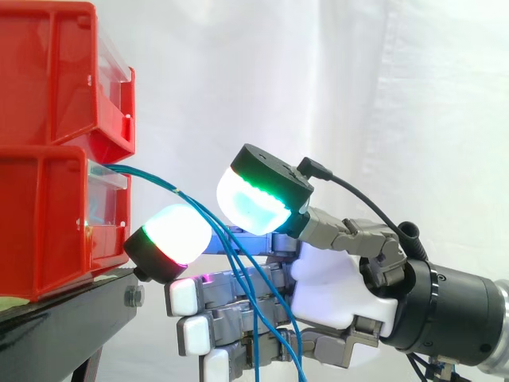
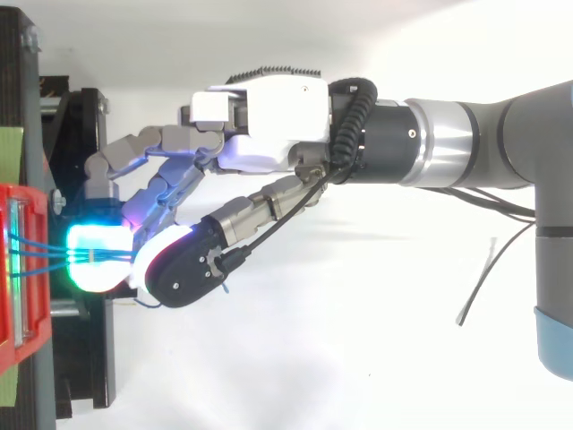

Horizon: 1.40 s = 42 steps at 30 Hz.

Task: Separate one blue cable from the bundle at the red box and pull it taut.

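One grey arm reaches in from the right in the side view and carries the hand up to the bins. Two red bins stand stacked, one on the other, at the left, on the top of the black stand, with the white curtain behind. The hand sits just off the front edge of the stand, level with the lower bin and pointing at it, near the bin but not touching it. Several blue cables come out of the front of the lower bin, just under the upper one, run close together to the right and downward across the hand, and hang in loose curves before its palm. From above they span the short gap from the bin to the hand. Whether the hand clamps any cable or merely lies against the bundle, I cannot tell.
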{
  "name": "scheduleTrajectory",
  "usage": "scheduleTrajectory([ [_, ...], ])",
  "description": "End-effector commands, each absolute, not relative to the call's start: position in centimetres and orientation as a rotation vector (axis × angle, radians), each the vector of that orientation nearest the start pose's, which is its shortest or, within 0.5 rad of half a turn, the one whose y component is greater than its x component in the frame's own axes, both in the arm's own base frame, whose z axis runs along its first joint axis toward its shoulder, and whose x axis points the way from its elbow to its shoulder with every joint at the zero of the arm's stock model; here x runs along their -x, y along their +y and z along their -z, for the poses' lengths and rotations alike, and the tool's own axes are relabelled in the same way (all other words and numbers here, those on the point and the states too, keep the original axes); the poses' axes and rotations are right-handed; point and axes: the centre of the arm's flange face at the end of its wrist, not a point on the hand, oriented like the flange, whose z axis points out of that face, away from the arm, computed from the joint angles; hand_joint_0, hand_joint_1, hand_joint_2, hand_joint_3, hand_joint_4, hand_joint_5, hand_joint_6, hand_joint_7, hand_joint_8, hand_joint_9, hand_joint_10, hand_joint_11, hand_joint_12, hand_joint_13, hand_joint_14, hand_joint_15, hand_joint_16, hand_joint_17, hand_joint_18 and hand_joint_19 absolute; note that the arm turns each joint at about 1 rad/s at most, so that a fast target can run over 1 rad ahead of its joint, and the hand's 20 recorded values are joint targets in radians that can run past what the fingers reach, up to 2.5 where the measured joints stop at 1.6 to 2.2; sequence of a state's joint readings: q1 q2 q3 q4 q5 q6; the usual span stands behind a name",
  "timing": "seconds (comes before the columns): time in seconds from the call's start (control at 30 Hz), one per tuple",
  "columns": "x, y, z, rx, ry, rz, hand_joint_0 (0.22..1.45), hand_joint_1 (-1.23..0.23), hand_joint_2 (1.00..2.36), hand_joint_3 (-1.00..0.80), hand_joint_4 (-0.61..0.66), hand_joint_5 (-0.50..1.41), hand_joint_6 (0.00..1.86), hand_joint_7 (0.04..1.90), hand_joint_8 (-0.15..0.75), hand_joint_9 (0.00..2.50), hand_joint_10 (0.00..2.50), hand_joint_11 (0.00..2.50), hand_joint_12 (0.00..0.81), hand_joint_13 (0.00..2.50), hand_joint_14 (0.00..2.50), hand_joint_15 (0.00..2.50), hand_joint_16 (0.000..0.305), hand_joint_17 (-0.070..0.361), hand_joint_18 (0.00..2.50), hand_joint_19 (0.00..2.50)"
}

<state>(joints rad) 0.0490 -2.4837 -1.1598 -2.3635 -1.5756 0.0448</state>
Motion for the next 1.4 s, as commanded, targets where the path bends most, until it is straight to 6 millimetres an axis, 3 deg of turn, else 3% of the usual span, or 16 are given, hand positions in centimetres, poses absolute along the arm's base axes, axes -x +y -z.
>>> scheduleTrajectory([
  [0.0,-81.38,-9.27,-17.46,-0.995,1.01,-1.415,0.61,-0.69,1.01,-0.32,0.19,-0.19,0.65,1.06,0.362,0.75,0.01,0.64,0.378,0.89,0.02,0.56,0.046,0.103,0.87,0.51],
  [0.57,-81.4,-9.07,-17.34,-0.999,1.035,-1.386,0.56,-0.59,1.0,-0.46,0.23,-0.14,0.64,1.13,0.385,0.87,0.02,0.77,0.386,0.9,0.02,0.57,0.047,0.106,0.88,0.53],
  [0.87,-81.34,-9.15,-17.37,-0.998,1.039,-1.387,0.61,-0.6,1.01,-0.3,0.19,-0.15,0.68,1.17,0.382,0.91,0.02,0.79,0.382,0.91,0.02,0.57,0.046,0.104,0.89,0.53],
  [1.0,-81.32,-9.27,-17.25,-0.999,1.039,-1.385,0.6,-0.66,1.02,-0.19,0.21,-0.18,0.77,1.04,0.392,0.91,0.02,0.81,0.395,0.92,0.02,0.56,0.048,0.109,0.91,0.52],
  [1.2,-81.36,-9.18,-17.28,-0.998,1.036,-1.385,0.61,-0.7,1.02,-0.14,0.23,-0.2,0.82,1.02,0.399,0.91,0.02,0.83,0.402,0.93,0.02,0.56,0.05,0.114,0.93,0.49],
  [1.37,-81.36,-9.18,-17.28,-0.998,1.036,-1.385,0.58,-0.67,1.01,-0.33,0.22,-0.2,0.83,1.01,0.382,0.9,0.02,0.84,0.389,0.92,0.02,0.57,0.048,0.107,0.91,0.52],
])
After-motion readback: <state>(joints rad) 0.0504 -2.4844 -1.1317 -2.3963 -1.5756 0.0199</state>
